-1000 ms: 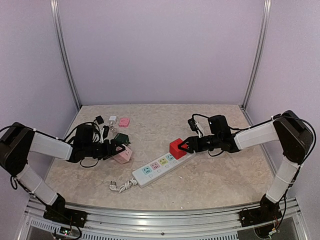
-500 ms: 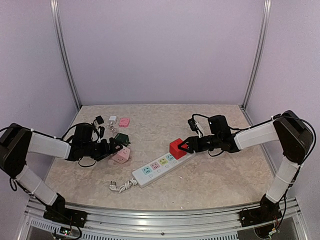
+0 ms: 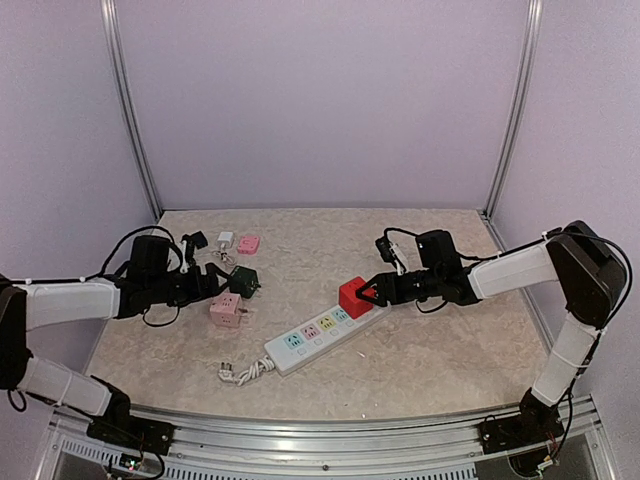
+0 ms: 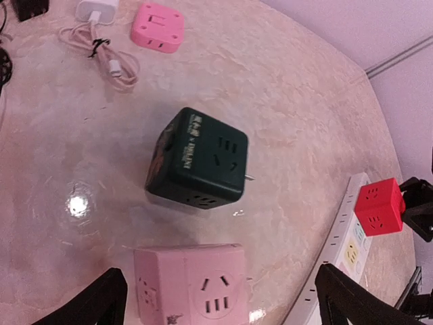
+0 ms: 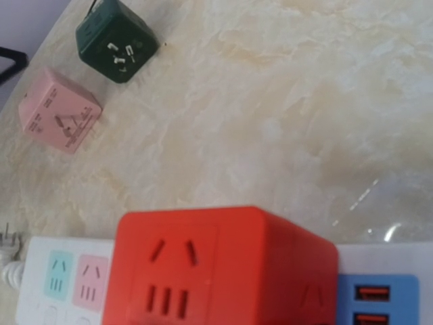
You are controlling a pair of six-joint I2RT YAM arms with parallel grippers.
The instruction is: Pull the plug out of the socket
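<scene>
The long white socket strip [image 3: 318, 335] lies on the table with pastel outlets and a white cord [image 3: 243, 371]. A red cube plug [image 3: 355, 296] sits in its far right end; it fills the bottom of the right wrist view [image 5: 223, 271] and shows in the left wrist view [image 4: 379, 206]. My right gripper [image 3: 368, 292] is closed around the red cube's right side; its fingers are hidden in its own wrist view. My left gripper [image 3: 213, 287] is open and empty, with its fingers [image 4: 108, 298] raised clear of a pink cube adapter [image 4: 193, 284], not touching it.
A dark green cube adapter [image 3: 243, 280] stands just beyond the pink cube [image 3: 226, 308]. A flat pink adapter [image 3: 248, 243], a white charger [image 3: 225, 239] with its cable and black plugs [image 3: 197, 240] lie at the back left. Metal posts and walls ring the table.
My left arm has moved slightly left and up, clear of the pink cube, which now stands free and a little further left. The right arm and red cube have not moved.
</scene>
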